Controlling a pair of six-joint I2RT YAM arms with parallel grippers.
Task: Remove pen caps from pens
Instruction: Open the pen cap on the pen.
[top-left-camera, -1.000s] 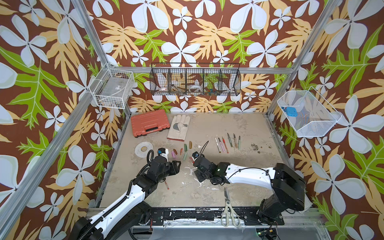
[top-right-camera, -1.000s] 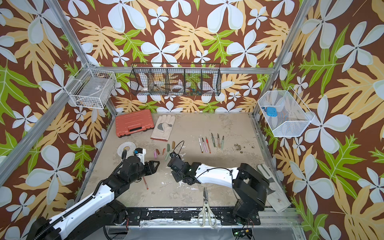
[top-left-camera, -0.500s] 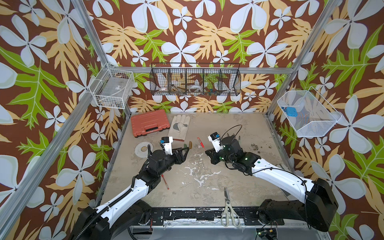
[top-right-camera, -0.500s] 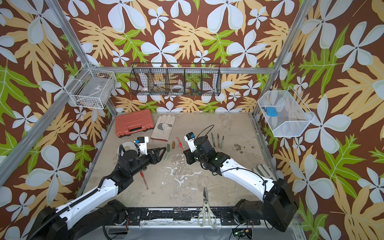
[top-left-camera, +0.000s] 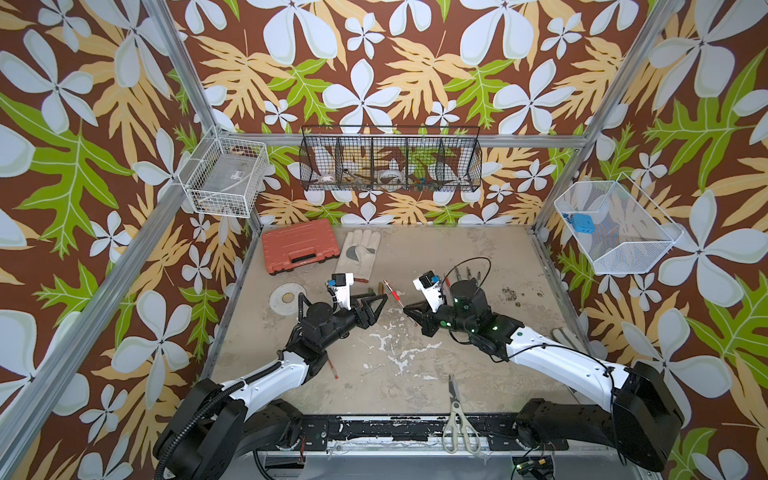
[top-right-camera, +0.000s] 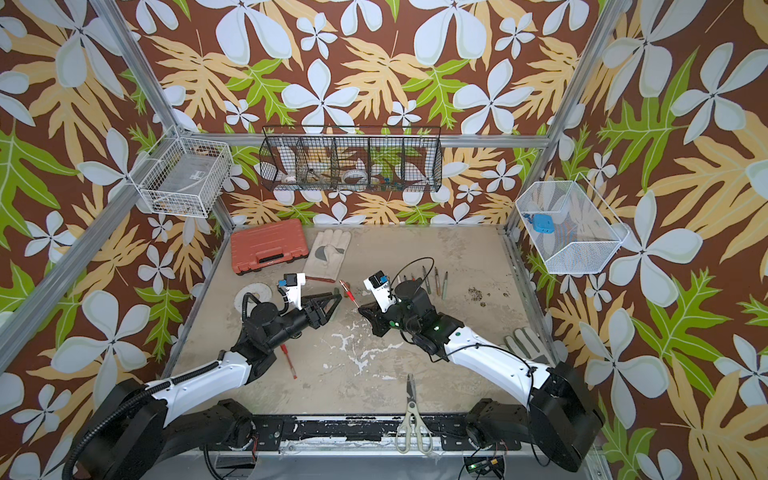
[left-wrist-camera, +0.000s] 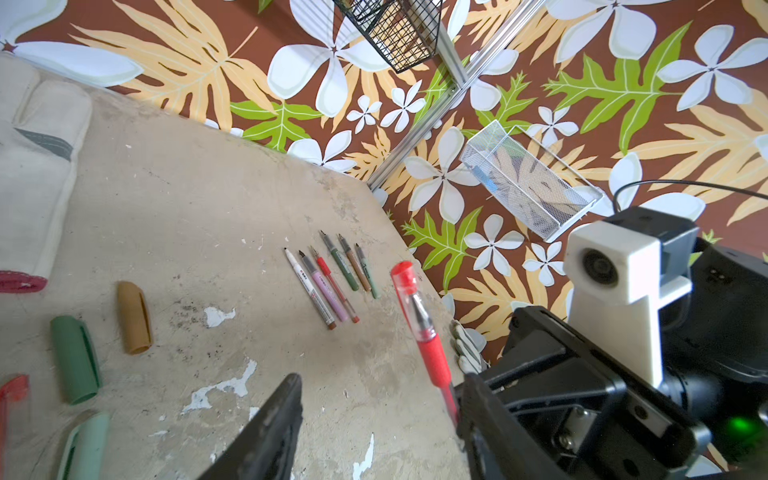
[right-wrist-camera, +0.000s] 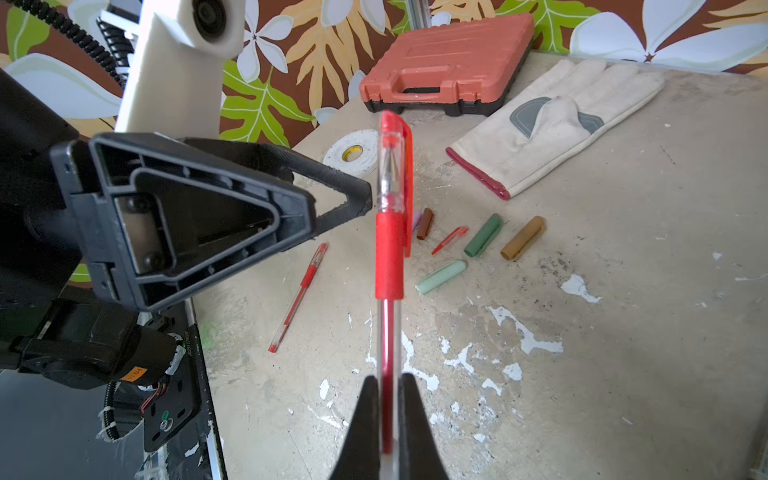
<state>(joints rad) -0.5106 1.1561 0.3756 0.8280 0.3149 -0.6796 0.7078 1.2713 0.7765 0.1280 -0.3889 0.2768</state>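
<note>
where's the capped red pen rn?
The capped red pen is held in the right gripper mid-table in both top views, its cap end beside the open left gripper.

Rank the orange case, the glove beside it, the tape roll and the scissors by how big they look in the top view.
Largest: case.
Next: glove.
Unsure: scissors and tape roll. The scissors look longer but thin, and they lie nearer the camera.

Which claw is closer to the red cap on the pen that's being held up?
Left. The left claw is open with its tips beside the red cap, not gripping it; the right claw is shut on the pen, far down its clear barrel.
</note>
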